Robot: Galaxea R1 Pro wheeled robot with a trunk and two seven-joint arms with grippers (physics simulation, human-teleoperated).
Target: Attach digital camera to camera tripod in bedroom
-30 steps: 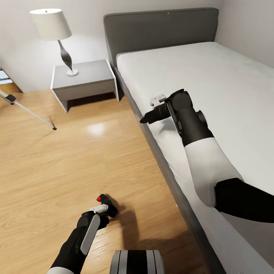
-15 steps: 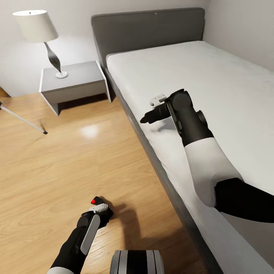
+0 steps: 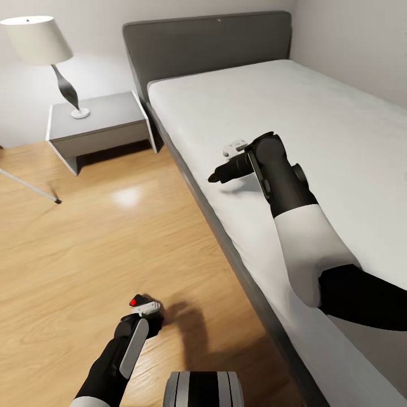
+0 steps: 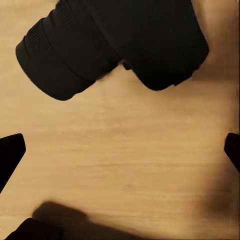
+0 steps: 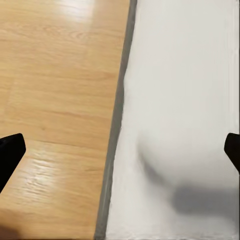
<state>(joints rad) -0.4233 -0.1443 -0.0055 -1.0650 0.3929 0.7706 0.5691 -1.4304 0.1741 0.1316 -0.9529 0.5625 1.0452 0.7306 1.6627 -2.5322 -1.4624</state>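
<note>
The digital camera (image 3: 135, 301), small and black with a red button on top, lies on the light wood floor just ahead of my left gripper (image 3: 149, 314). In the left wrist view the camera (image 4: 115, 42) sits beyond the fingertips, lens barrel angled aside, and the left gripper (image 4: 120, 152) is open with only bare floor between its fingers. One silver leg of the camera tripod (image 3: 28, 191) with its black foot shows at the head view's left edge. My right gripper (image 3: 213, 178) hovers open over the mattress edge (image 5: 170, 125), empty.
A grey bed (image 3: 186, 169) with a white mattress takes the right half of the room. A grey nightstand (image 3: 93, 121) with a white-shaded lamp (image 3: 37, 39) stands beside the headboard. Open wood floor (image 3: 113, 237) lies between them and my base (image 3: 203, 389).
The whole head view has swung, so bed, nightstand, lamp and tripod leg slid left in the picture. The digital camera also slid left against my left gripper. Both arms keep their pose.
</note>
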